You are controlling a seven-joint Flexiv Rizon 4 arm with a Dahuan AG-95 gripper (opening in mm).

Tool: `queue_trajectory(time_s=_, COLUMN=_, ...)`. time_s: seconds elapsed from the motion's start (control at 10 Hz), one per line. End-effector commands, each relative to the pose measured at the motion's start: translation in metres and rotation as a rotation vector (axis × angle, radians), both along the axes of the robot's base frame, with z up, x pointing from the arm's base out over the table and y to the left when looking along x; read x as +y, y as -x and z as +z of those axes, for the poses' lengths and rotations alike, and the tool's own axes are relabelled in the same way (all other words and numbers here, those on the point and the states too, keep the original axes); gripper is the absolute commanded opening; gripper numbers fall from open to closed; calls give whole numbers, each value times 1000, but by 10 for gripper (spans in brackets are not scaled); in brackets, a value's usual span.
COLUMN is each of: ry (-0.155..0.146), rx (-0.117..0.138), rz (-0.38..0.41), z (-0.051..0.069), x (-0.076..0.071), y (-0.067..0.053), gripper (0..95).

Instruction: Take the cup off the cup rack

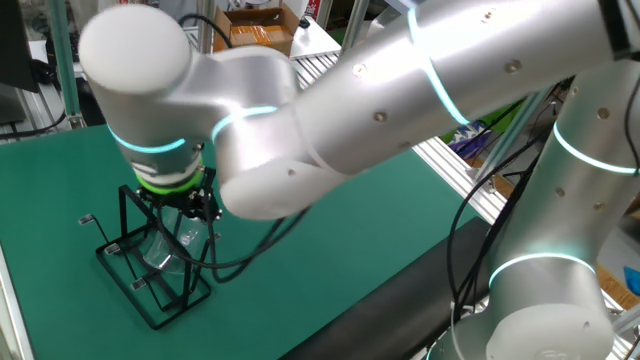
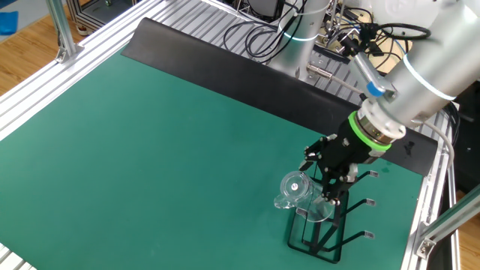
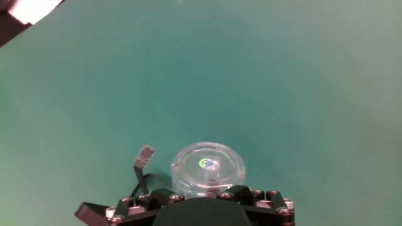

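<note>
The clear glass cup (image 2: 294, 189) lies tilted on a peg of the black wire cup rack (image 2: 324, 238) at the near right of the green mat. My gripper (image 2: 331, 177) reaches down onto the rack, its black fingers on either side of the cup. In the hand view the cup's round base (image 3: 208, 166) faces me between the two fingers (image 3: 248, 191), which stand open around it. One pale-tipped rack peg (image 3: 145, 155) shows to the left. In one fixed view the cup (image 1: 165, 245) sits inside the rack (image 1: 150, 295) under my gripper (image 1: 190, 207).
The green mat (image 2: 165, 142) covers the table. A black strip (image 2: 225, 64) runs along its far edge, and aluminium rails (image 2: 45, 97) frame the table. The arm's big links (image 1: 400, 100) hang over the mat's right side. Cables (image 1: 240, 255) trail by the rack.
</note>
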State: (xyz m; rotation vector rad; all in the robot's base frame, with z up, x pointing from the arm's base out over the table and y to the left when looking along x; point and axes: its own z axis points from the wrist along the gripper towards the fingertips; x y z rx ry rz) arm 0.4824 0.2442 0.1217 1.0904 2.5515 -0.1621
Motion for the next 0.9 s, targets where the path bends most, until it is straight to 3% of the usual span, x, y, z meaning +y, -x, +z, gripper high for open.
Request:
queue_trajectory(time_s=0.1, ry=6, rx=-5, rz=11, z=-9, x=-4, y=-4, gripper=760)
queue_trajectory(time_s=0.4, ry=7, rx=-12, rz=17, z=-13, x=-8, y=-8, gripper=760)
queue_trajectory(time_s=0.5, ry=5, rx=-17, rz=21, z=-13, x=-8, y=-8, gripper=570)
queue_trajectory(time_s=0.6, ry=5, rx=-17, rz=22, z=-13, x=-8, y=-8, gripper=570)
queue_trajectory(time_s=0.8, ry=7, rx=-21, rz=30, z=-15, x=-9, y=-10, gripper=190)
queue_trajectory(time_s=0.9, ry=6, rx=-27, rz=29, z=-15, x=-9, y=-10, gripper=190)
